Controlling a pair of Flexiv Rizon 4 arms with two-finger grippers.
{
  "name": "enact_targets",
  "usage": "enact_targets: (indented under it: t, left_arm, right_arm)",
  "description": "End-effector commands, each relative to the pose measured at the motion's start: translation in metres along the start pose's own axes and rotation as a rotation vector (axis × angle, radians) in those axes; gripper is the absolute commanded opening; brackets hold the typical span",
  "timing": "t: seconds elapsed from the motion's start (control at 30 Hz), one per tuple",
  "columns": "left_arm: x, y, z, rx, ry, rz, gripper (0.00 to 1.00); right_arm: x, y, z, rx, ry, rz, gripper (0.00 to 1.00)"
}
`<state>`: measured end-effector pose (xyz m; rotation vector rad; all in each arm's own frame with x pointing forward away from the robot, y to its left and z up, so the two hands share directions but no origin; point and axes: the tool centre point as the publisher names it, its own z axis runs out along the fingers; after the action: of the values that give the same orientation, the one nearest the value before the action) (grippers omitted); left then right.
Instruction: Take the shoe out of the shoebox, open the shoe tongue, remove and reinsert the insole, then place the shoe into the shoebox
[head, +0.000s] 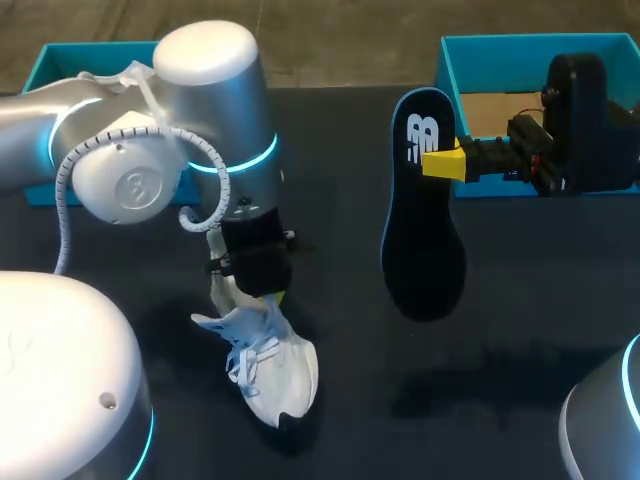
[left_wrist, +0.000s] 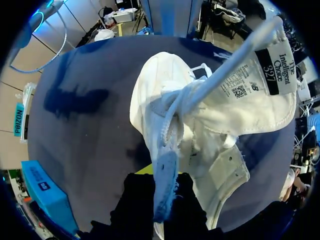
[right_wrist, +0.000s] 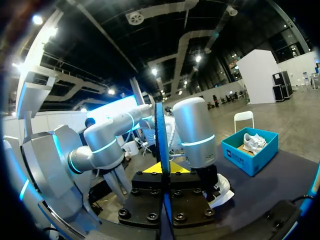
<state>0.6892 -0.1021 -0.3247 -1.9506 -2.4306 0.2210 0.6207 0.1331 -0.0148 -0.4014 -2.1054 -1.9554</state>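
A white shoe (head: 275, 375) stands tilted on the dark table, toe toward the front, with my left gripper (head: 262, 290) shut on the edge of its upper by the laces from above. In the left wrist view the shoe (left_wrist: 165, 90) hangs ahead of the left gripper (left_wrist: 160, 175), its tongue (left_wrist: 250, 100) folded outward so the label shows. My right gripper (head: 445, 163) is shut on the heel end of a dark insole (head: 420, 240), which hangs above the table right of the shoe. Seen edge-on, the insole (right_wrist: 160, 130) runs between the yellow tips of the right gripper (right_wrist: 162, 169).
An open blue shoebox (head: 450, 70) sits at the back right, just behind the right gripper. A second blue box (head: 50, 65) sits at the back left behind my left arm; this box (right_wrist: 240, 155) holds another white shoe (right_wrist: 254, 141).
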Motion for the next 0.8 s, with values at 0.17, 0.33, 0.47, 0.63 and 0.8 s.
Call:
enact_targets:
  t: [0.17, 0.33, 0.47, 0.63, 0.8]
  left_arm:
    - [0.001, -0.023, 0.003, 0.006, 0.008, 0.056, 0.0]
    - [-0.002, -0.053, 0.008, -0.02, 0.03, 0.126, 0.0]
    - [-0.004, -0.07, 0.014, -0.03, 0.047, 0.173, 0.0]
    - [-0.008, -0.081, 0.023, -0.051, 0.055, 0.188, 0.0]
    - [-0.012, -0.088, 0.033, -0.019, 0.063, 0.217, 0.0]
  right_arm:
    - [0.0, 0.0, 0.002, 0.0, -0.001, 0.0, 0.0]
    - [0.0, 0.0, 0.002, 0.0, -0.001, 0.0, 0.0]
    - [0.0, 0.0, 0.002, 0.0, -0.001, 0.0, 0.0]
    - [0.0, 0.0, 0.002, 0.0, -0.001, 0.0, 0.0]
    - [0.0, 0.0, 0.002, 0.0, -0.001, 0.0, 0.0]
